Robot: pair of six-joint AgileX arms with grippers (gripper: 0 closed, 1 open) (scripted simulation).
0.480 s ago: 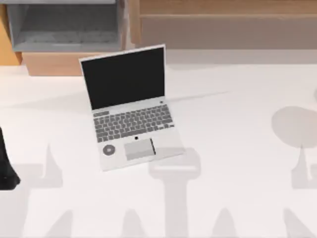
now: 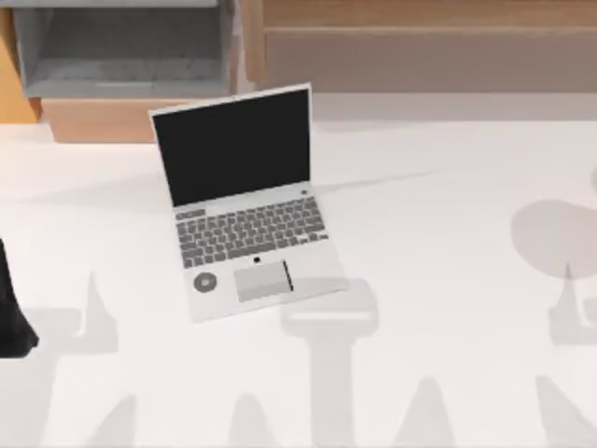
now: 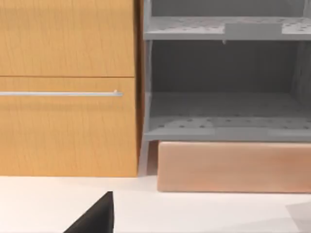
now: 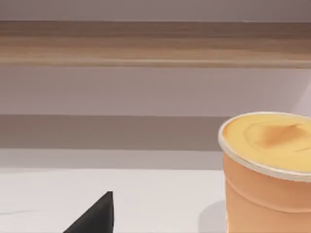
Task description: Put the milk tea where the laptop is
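1. Top view: since half a second earlier the laptop [image 2: 244, 203] had not moved; only the shadow at the right edge had shifted. It sat left of centre, screen toward the far cabinets, long axis roughly across the table.
2. Left wrist view: cabinet [image 3: 68, 87] and shelf [image 3: 226, 131]; left pincer state unclear.
3. Right wrist view: the milk tea [image 4: 269, 170] stood upright near the right arm, probably not yet gripped; pincer state unclear.

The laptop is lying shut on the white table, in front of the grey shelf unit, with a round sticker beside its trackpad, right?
Not quite: the laptop is open, not shut. The top view shows its black screen raised above the keyboard. The rest holds: it sits on the white table in front of the grey shelf unit, round sticker beside the trackpad.
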